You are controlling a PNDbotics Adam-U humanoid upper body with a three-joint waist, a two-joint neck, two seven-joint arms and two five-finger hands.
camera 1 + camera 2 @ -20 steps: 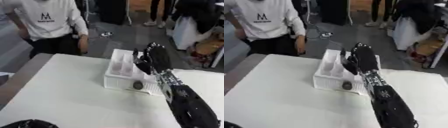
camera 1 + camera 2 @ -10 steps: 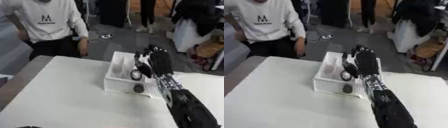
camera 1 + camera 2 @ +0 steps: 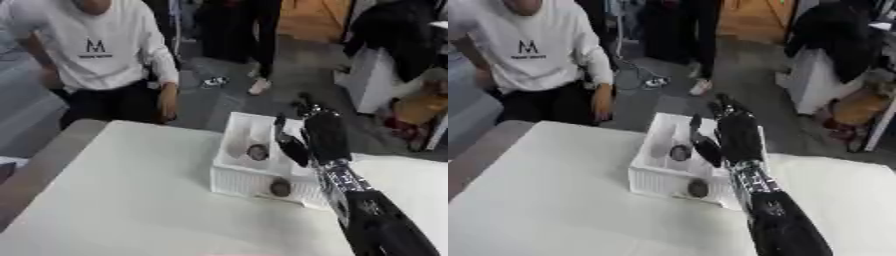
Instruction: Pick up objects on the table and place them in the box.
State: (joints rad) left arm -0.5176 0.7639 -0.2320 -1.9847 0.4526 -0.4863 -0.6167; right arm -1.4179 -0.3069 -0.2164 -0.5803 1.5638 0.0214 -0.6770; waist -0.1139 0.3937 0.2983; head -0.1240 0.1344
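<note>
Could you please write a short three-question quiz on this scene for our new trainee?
1. True or false: the right hand is over the white box.
2. Where is the round dark thing that lies next to the hand?
A. on the table beside the box
B. inside the box
C. on the floor
3. Fill in: a second dark round thing shows at the box's ____ wall, the side nearest the camera.

Key:
1. True; its fingers are straight and hold nothing.
2. B
3. front
</note>
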